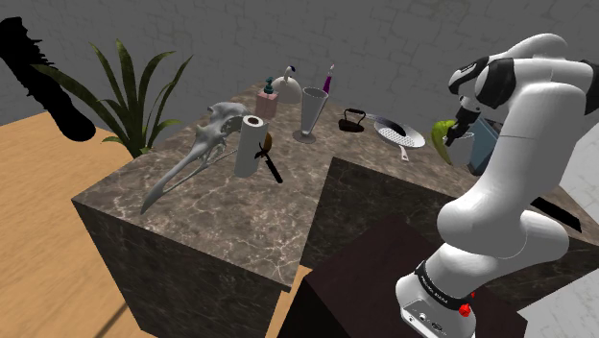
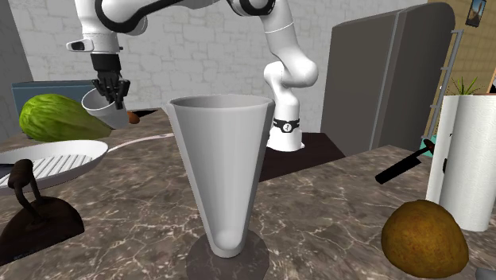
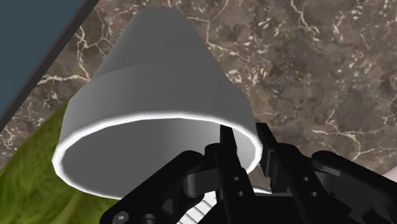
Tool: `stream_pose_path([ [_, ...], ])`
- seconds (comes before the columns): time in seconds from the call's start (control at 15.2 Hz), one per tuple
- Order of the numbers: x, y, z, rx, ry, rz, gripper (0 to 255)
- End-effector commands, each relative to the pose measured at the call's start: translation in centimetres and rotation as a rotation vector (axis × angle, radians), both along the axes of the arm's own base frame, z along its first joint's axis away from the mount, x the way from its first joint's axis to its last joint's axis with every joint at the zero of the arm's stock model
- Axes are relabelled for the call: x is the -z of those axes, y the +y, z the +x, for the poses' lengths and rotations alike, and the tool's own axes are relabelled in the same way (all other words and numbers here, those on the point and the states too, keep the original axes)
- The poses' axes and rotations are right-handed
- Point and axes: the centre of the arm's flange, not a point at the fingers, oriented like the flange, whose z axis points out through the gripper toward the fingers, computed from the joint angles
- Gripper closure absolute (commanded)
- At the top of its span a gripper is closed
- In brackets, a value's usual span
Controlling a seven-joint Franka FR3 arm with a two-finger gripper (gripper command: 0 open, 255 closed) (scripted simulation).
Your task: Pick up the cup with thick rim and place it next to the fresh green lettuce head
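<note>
Here the gripper [image 3: 245,137] clasps the cup [image 3: 159,83] by its rim beside the lettuce [image 2: 56,118], pan [image 2: 56,159] near; wrist view shows counter [image 3: 318,63] below

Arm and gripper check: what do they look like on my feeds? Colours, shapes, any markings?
The glossy white arm has rounded links with dark joints. Near its base a black band carries small white lettering, with a red dot just below it. The gripper is all black, with two slim, straight fingers on a blocky body.
</note>
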Motion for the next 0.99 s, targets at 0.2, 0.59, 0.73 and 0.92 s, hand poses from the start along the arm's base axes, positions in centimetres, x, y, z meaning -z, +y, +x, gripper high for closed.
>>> stream_pose_path([
  [0.2, 0.4, 0.0, 0.1, -0.001, 0.003, 0.005, 255],
  [0.59, 0.3, 0.0, 0.1, -0.001, 0.003, 0.005, 0],
  [0.73, -0.9, 0.1, 0.1, -0.001, 0.003, 0.005, 0],
  [0.92, -4.6, 0.1, 0.3, -0.001, 0.003, 0.005, 0],
])
